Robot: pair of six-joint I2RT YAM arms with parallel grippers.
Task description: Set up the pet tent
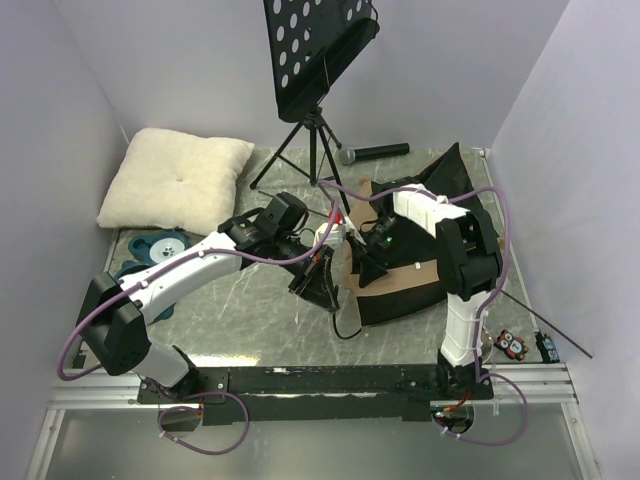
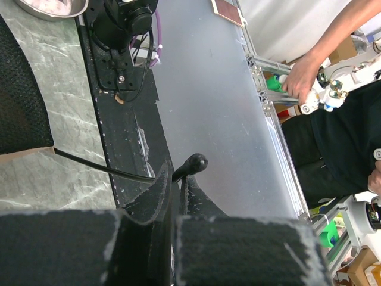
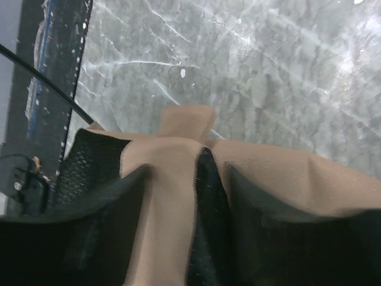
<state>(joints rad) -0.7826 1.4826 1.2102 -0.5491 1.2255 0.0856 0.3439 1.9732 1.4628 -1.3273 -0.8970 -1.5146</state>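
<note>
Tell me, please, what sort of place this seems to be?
Probably a robotics lab's test cell: two robot arms bolted along a table edge, plain pale walls, and props like a tent, pillow and music stand.

Pale lavender walls point(image 1: 60, 90) close in a grey-green marbled desk point(image 1: 250, 320) on three sides; a black perforated music stand point(image 1: 318, 50) on a tripod rises at top centre; a cream pillow point(image 1: 178, 180) lies upper left; a microphone point(image 1: 375, 152) rests right of the tripod; light glints off the desk; aluminium framing point(image 1: 530, 372) edges the bottom.
</note>
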